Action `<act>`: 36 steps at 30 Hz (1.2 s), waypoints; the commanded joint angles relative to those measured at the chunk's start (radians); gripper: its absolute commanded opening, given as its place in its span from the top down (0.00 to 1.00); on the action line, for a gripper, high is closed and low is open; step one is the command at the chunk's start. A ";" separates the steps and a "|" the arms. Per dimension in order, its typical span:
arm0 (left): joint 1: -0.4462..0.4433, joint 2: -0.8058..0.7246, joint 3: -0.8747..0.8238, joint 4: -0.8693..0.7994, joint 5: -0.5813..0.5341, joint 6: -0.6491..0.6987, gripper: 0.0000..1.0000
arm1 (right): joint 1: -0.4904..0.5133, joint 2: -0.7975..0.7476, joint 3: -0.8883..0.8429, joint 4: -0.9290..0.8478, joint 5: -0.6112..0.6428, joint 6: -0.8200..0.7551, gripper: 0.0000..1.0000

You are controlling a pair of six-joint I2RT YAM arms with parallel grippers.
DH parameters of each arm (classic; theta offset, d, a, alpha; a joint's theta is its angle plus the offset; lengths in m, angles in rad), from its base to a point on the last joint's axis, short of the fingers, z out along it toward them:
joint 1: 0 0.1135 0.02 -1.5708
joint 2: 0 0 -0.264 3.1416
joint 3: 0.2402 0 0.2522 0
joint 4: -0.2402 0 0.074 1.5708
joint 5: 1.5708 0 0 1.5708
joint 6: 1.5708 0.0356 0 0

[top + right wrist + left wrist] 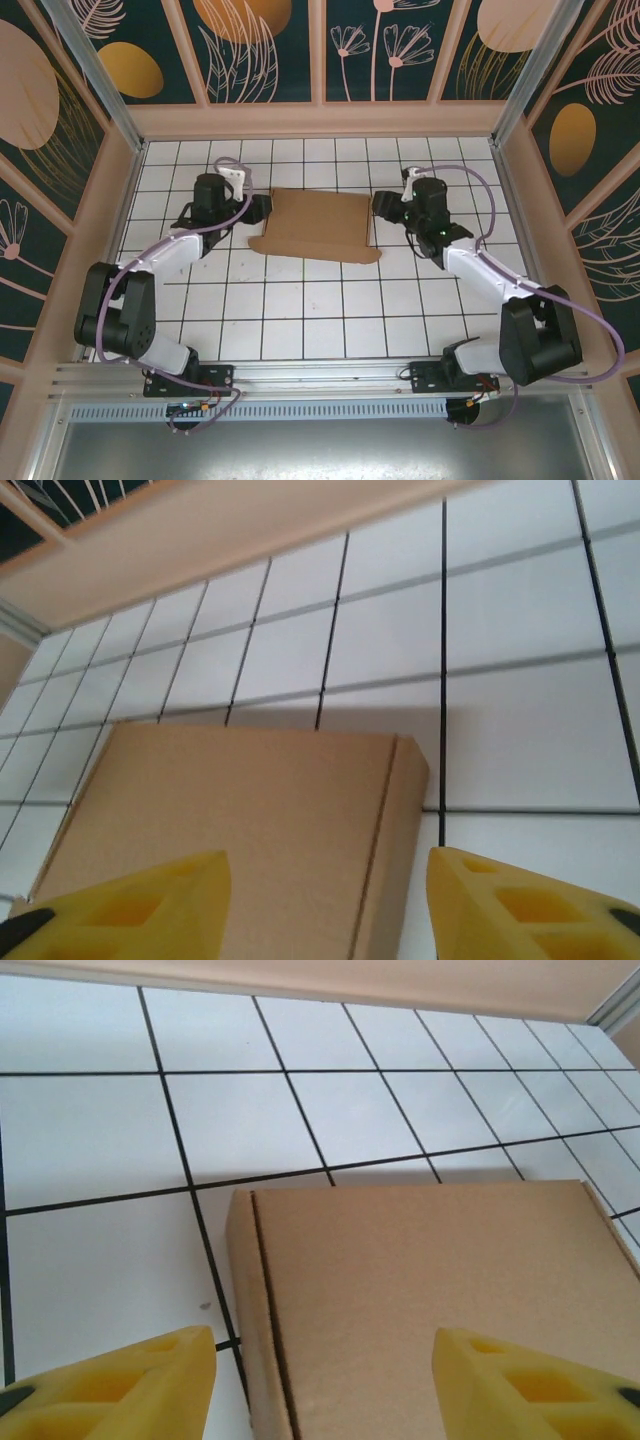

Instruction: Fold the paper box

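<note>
A white tiled table [300, 320] with black grid lines sits inside dark walls [260, 45] painted with leaves and flowers. The left arm [170, 250] reaches from its base at 7 o'clock toward the middle, and the right arm [480, 265] does the same from 5 o'clock. The box [315, 225], plain brown cardboard, lies flat on the table just past centre toward 12 o'clock, between the two wrists. The left wrist is at its 9 o'clock side and the right wrist at its 3 o'clock side. A strip of cardboard juts out along its 6 o'clock edge. In the left wrist view the box [420, 1300] has a crease running just inside its edge. There the left jaws stand wide and grip nothing, with one yellow fingertip [120, 1385] over bare tile and the other over cardboard. In the right wrist view the box [250, 820] shows a matching crease. The right jaws are also wide and empty, and their fingertips [530, 905] straddle that edge
</note>
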 commanded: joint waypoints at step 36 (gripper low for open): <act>0.125 0.427 0.015 0.076 0.425 -0.194 0.80 | -0.162 0.487 0.075 0.149 -0.652 0.222 0.14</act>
